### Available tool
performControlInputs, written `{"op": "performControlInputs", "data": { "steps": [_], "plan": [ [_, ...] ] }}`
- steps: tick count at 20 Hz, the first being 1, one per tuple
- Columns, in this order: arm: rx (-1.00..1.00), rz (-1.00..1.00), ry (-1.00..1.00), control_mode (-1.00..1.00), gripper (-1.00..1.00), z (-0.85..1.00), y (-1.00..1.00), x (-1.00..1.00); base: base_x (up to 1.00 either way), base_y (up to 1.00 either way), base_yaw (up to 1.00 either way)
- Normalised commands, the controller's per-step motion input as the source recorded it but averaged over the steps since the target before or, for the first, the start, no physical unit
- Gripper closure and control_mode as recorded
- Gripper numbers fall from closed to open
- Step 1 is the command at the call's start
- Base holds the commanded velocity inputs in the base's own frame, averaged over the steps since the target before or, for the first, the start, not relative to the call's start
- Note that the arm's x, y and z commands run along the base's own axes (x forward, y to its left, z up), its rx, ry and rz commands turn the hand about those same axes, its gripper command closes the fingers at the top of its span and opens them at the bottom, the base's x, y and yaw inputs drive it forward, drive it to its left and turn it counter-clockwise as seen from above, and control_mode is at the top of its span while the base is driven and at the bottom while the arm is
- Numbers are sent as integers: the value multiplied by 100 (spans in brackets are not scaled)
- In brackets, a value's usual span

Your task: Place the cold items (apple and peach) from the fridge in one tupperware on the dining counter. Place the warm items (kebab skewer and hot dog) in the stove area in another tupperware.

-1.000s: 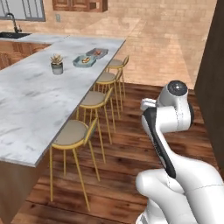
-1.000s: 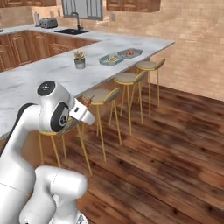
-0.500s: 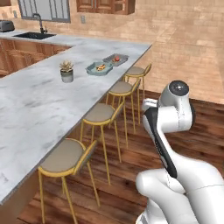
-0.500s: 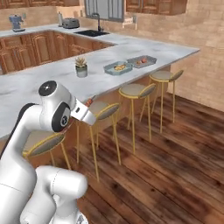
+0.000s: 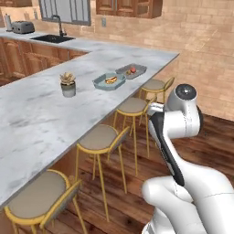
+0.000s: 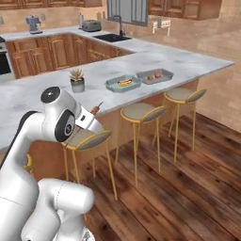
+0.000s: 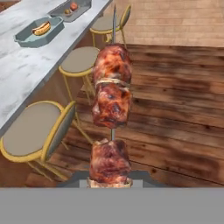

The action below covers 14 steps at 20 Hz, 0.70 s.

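My gripper [image 7: 110,181] is shut on the kebab skewer [image 7: 111,114], which has three browned meat chunks on a thin stick pointing away from the hand. In the right base view the skewer's tip [image 6: 96,108] pokes out past the hand, short of the dining counter [image 6: 141,61]. On that marbled slab lies the pale teal tupperware [image 5: 98,83] with the hot dog [image 5: 111,79] in it. Just beyond is the greyish tupperware [image 5: 122,71] holding a red fruit [image 5: 133,70] and a smaller one. The hand view has the teal tray [image 7: 26,38] and grey tray [image 7: 59,9] at upper left.
Yellow-framed stools [image 5: 98,137] line the counter's near side, between me and the trays. A small potted plant [image 5: 68,85] stands on the slab left of the teal tray. Wall counters with a sink [image 5: 52,38] and toaster [image 5: 22,27] run behind. Wooden floor [image 6: 188,179] lies open to the right.
The whole scene has shifted: the base has moved along the counter, so the trays and stools look nearer. The arm keeps the same pose with the skewer held.
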Motion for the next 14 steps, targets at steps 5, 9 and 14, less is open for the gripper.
{"op": "performControlInputs", "data": {
  "steps": [5, 9, 14],
  "plan": [
    [0, 0, 0, 100, 100, 0, 0, 0, 80, -81, 27],
    [0, 0, 0, 100, 100, 0, 0, 0, 83, -76, 26],
    [0, 0, 0, 100, 100, 0, 0, 0, 84, -73, 29]
  ]
}}
